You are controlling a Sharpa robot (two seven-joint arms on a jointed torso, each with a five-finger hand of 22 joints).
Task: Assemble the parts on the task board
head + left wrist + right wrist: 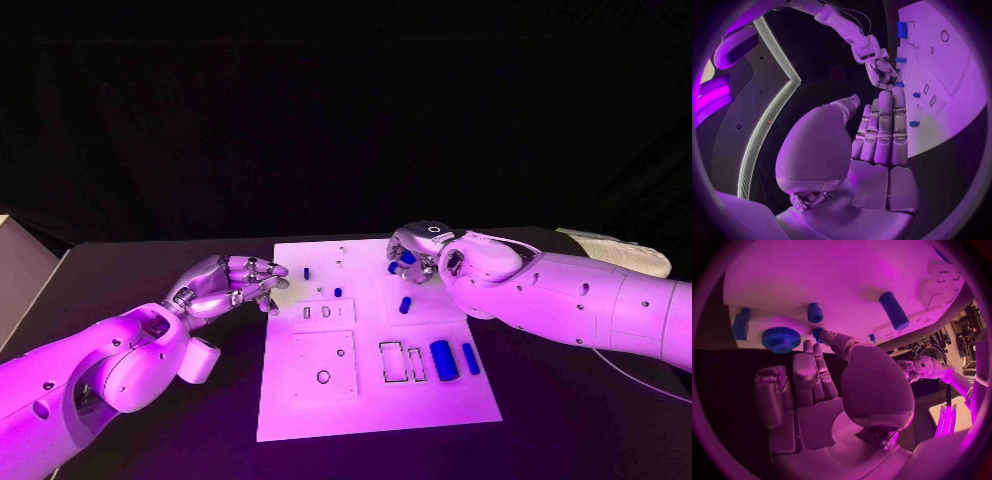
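The white task board [378, 400] is laid flat on the black counter [577, 420]. Small blue parts [444, 359] are spread on it. A short blue peg [817, 333] is between the right hand [417, 250] fingers. The left hand [231, 283] fingers are curled, and nothing is held.

Black table [577, 420], pale box [18, 275] at its edge

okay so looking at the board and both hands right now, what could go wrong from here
The right hand has its fingertips among small blue pieces near the far right of the task board; it might knock the small blue peg or the gear beside it while reaching. The left hand hovers at the board's left edge and could nudge the board, shifting the loose blue cylinders lying near the right edge.
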